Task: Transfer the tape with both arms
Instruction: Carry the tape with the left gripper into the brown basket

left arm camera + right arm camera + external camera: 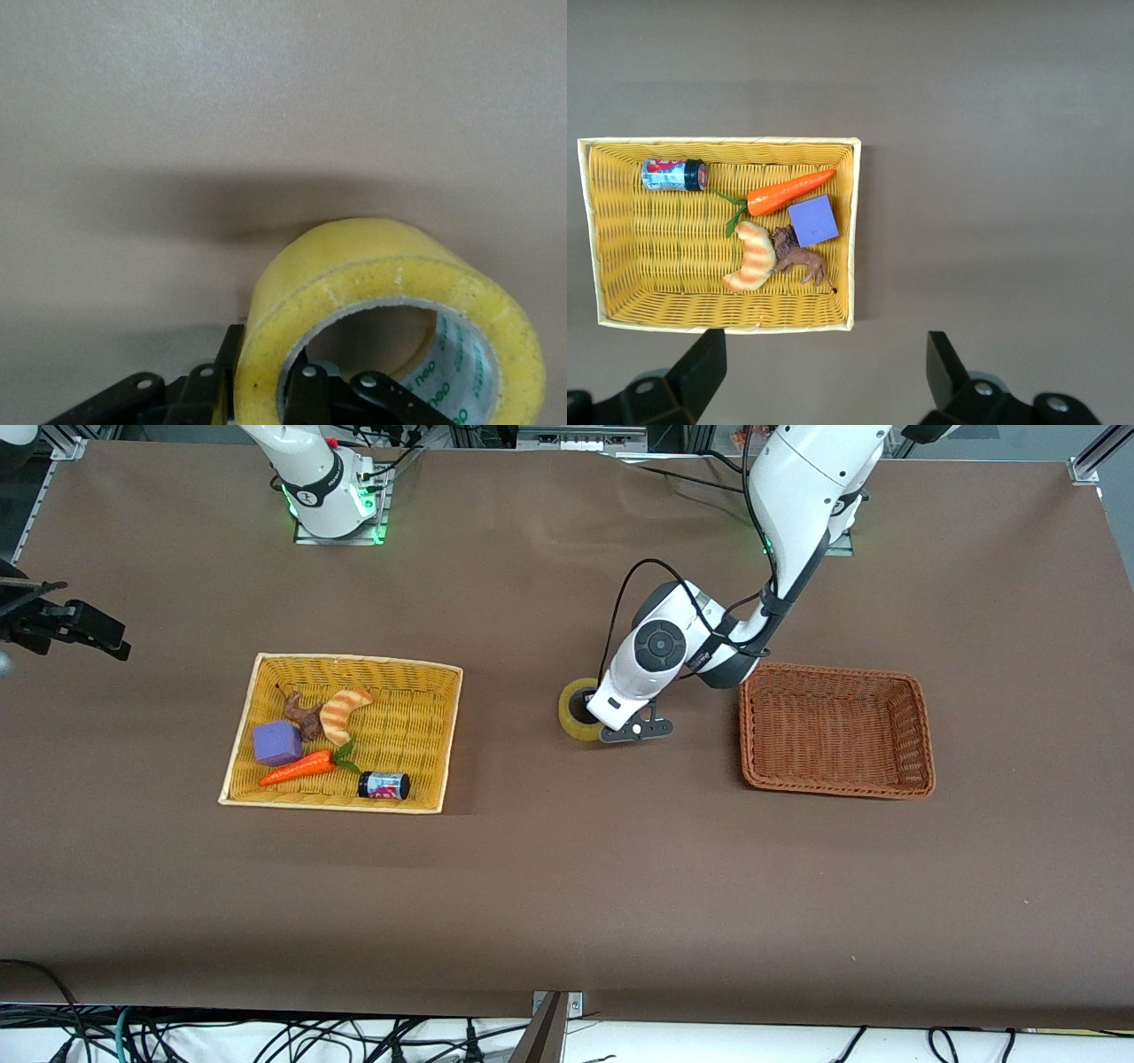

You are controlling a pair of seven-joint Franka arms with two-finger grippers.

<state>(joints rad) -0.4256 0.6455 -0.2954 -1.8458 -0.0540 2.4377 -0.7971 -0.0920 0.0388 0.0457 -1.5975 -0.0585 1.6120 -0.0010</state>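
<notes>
- Tape (578, 709) lies flat at mid-bench, between the yellow basket (440, 737) and the brown basket (921, 731), well in from every edge.
- Left gripper (634, 731) is pinching the roll's wall, one finger (306, 398) inside the core, one outside; judged best to keep the pinch firm and lift straight before carrying.
- Left arm reaches down from its base at the back edge, wrist tilted low over the roll.
- Right gripper (824, 372) waits with fingers spread, high over the yellow basket.
</notes>
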